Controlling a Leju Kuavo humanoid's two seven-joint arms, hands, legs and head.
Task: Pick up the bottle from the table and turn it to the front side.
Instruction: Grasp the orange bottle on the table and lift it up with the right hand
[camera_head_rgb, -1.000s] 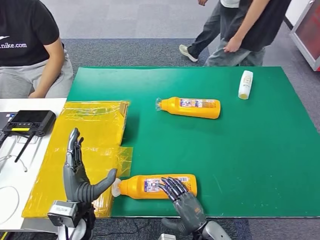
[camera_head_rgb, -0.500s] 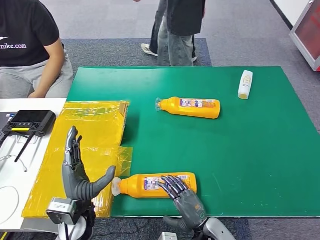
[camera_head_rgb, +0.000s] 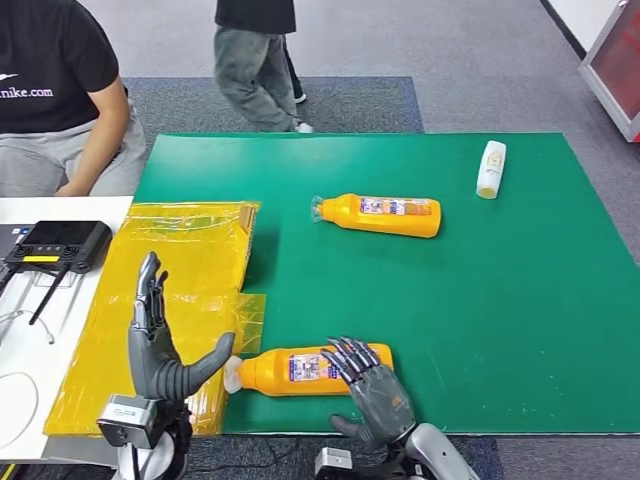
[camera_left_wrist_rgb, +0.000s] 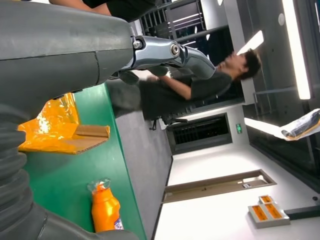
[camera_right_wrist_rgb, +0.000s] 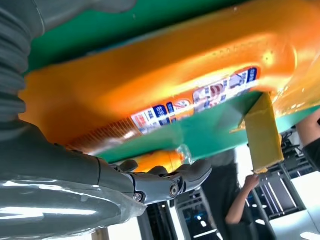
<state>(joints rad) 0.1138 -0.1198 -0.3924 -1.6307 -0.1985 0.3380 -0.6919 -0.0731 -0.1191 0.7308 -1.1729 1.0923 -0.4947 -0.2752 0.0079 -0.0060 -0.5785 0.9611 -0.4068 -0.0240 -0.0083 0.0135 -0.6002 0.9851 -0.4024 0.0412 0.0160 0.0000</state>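
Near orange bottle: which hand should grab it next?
Probably the right hand: it hovers open over the near orange bottle at its base end. The left hand is raised, open, beside the cap.

A green surface (camera_head_rgb: 490, 300) stands on grey carpet (camera_head_rgb: 302, 40). Beside it is a white desk (camera_head_rgb: 30, 340) with a black controller (camera_head_rgb: 56, 243) on it. A person in a black shirt (camera_head_rgb: 53, 90) sits behind the desk, and another person (camera_head_rgb: 253, 60) is on the carpet beyond. Long ceiling lights (camera_left_wrist_rgb: 298, 45) glow overhead.
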